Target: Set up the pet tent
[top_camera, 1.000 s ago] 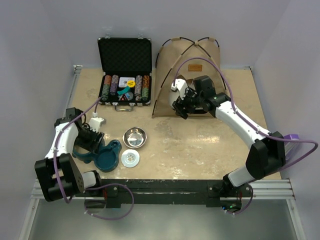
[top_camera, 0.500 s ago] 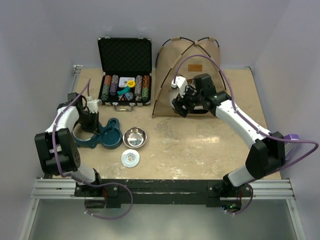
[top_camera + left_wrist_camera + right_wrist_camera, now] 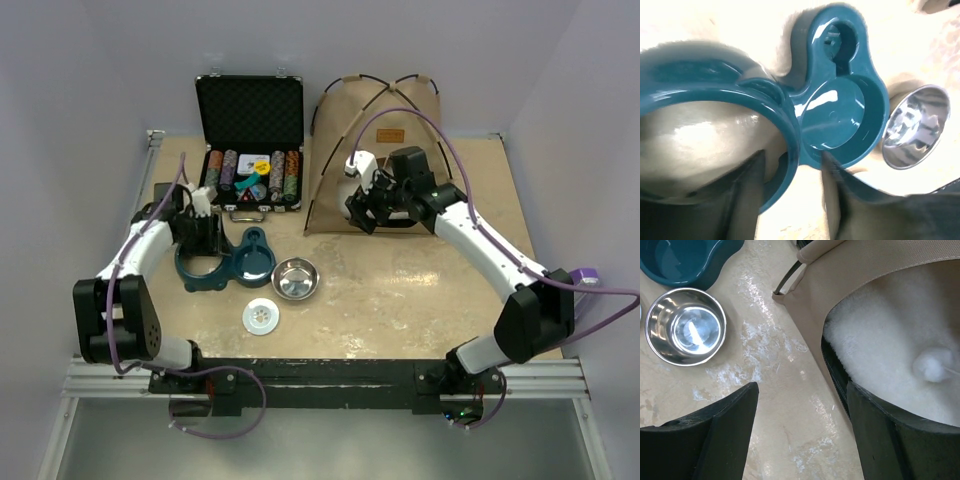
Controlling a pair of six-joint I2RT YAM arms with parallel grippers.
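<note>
"Two claws in our views, so where do we place the pet tent (image 3: 335, 175)?"

"At the back right of the worktop (image 3: 420, 290), standing upright. Its thin black poles (image 3: 392, 83) cross at the peak and the brown label patch (image 3: 390, 135) faces us. The open poker chip case (image 3: 248, 110) stands just to its left in the overhead view."

"And our right claw (image 3: 362, 208)?"

"It hangs well above the worktop at the arched doorway (image 3: 835, 365), jaws spread wide, gripping nothing. From the right wrist we see bare worktop between the fingers, and the doorway's black-lined edge runs down to the inner side of one finger (image 3: 900, 440). Inside the tent we see a white fleecy floor (image 3: 880, 330) and the white pom-pom (image 3: 932, 365)."

"What do we say of the left claw (image 3: 791, 160)?"

"It is down on the teal double-bowl stand (image 3: 252, 262), left of centre and well apart from the tent. Its jaws are partly parted astride the rim of the stand's open ring. One finger (image 3: 740, 200) is inside the ring, close against the rim. The other is outside, with a sliver of worktop between it and the rim. We do not see it clamped."

"Anything else near?"

"One steel bowl (image 3: 296, 279) sits just beside the stand's solid dish; whether they touch we cannot tell. A white round disc (image 3: 260, 317) lies nearer to us, apart from both."
</note>
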